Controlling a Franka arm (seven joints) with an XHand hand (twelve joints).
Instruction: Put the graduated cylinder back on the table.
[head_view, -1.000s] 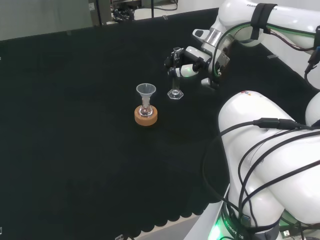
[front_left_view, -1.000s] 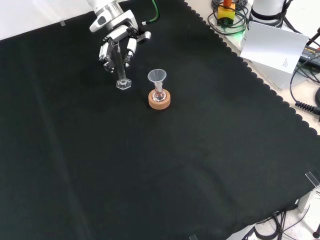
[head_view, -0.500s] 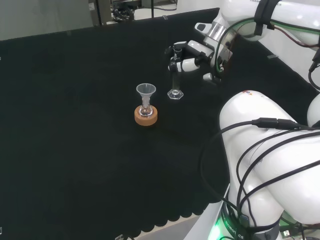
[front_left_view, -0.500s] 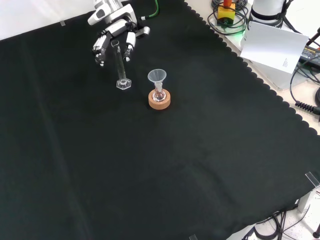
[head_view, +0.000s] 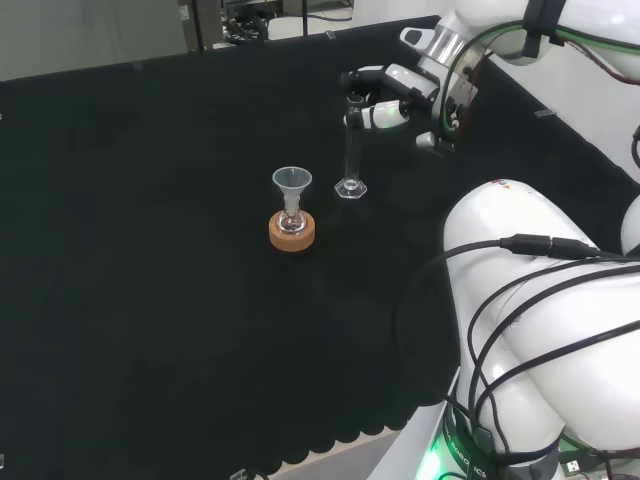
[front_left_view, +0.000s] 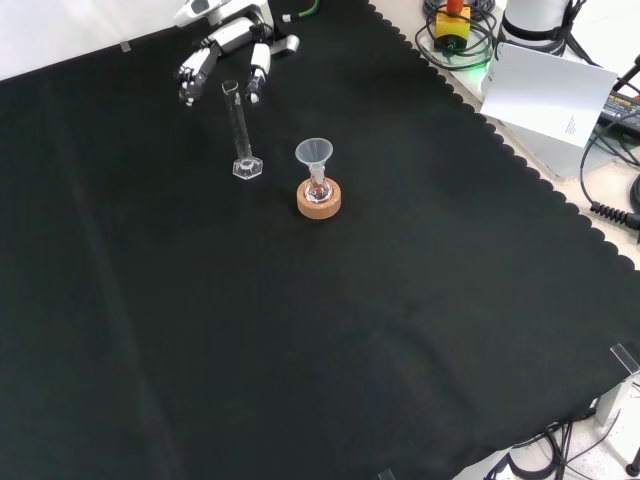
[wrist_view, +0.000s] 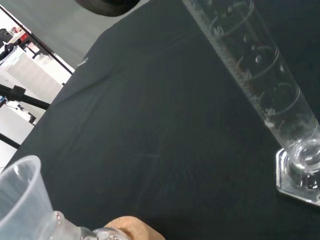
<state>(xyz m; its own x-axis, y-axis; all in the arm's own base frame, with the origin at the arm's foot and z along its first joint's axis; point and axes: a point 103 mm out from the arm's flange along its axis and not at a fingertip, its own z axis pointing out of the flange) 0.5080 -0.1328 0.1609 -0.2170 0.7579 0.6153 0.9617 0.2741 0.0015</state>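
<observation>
The clear graduated cylinder stands upright on the black cloth on its hexagonal foot, free of any grip. My hand hovers level with the cylinder's top, just to its right in the head view, fingers spread and relaxed, open, holding nothing. In the wrist view the cylinder runs close and large down to its foot.
A small flask with a clear funnel in its neck sits on a cork ring beside the cylinder. The arm's white links stand at the head view's right. Cables and a white box lie beyond the cloth's scalloped edge.
The hand has let go of the cylinder, opened its fingers and risen away from it. The cylinder stays standing in the same spot.
</observation>
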